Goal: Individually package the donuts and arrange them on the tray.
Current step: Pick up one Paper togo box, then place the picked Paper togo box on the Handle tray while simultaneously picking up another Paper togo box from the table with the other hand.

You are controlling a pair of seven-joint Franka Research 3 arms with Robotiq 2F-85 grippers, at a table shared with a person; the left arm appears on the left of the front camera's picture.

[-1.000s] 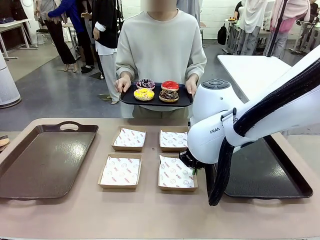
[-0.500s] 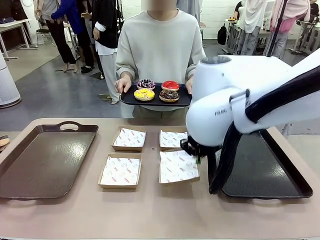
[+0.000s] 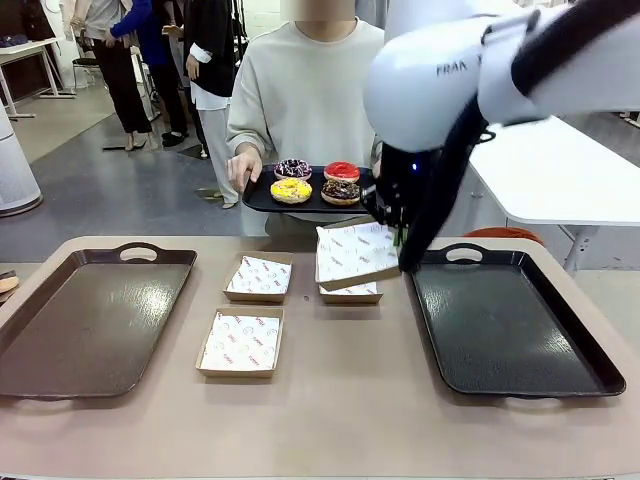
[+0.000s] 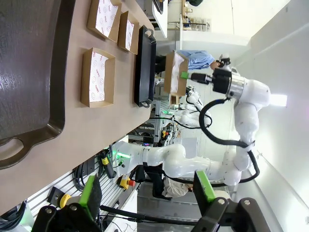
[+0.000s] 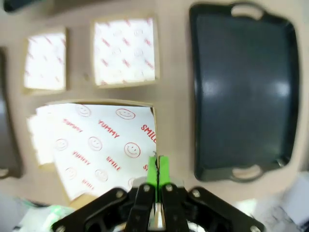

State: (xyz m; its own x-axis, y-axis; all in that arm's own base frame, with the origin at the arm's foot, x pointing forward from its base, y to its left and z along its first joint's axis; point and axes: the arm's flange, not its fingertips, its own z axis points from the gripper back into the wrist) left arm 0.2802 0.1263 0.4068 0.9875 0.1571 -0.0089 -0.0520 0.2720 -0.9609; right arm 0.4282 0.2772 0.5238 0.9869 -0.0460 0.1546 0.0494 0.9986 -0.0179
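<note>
A person at the far side holds a black serving tray (image 3: 258,199) carrying the donuts: striped (image 3: 292,168), red (image 3: 342,170), yellow (image 3: 291,189) and chocolate (image 3: 340,190). My right gripper (image 3: 397,236) (image 5: 157,170) is shut on the edge of a paper-lined cardboard box (image 3: 352,254) (image 5: 91,142), holding it tilted in the air just below the donuts. In the left wrist view the same box (image 4: 175,72) hangs far off. My left gripper (image 4: 147,191) is open and holds nothing.
Three more lined boxes (image 3: 258,278) (image 3: 241,342) (image 3: 352,293) lie mid-table, the last one under the lifted box. A brown tray (image 3: 60,350) lies at the left and a dark tray (image 3: 520,340) (image 5: 241,92) at the right.
My right arm has risen and carried the front-right box up off the table toward the person's donuts. The person has barely moved.
</note>
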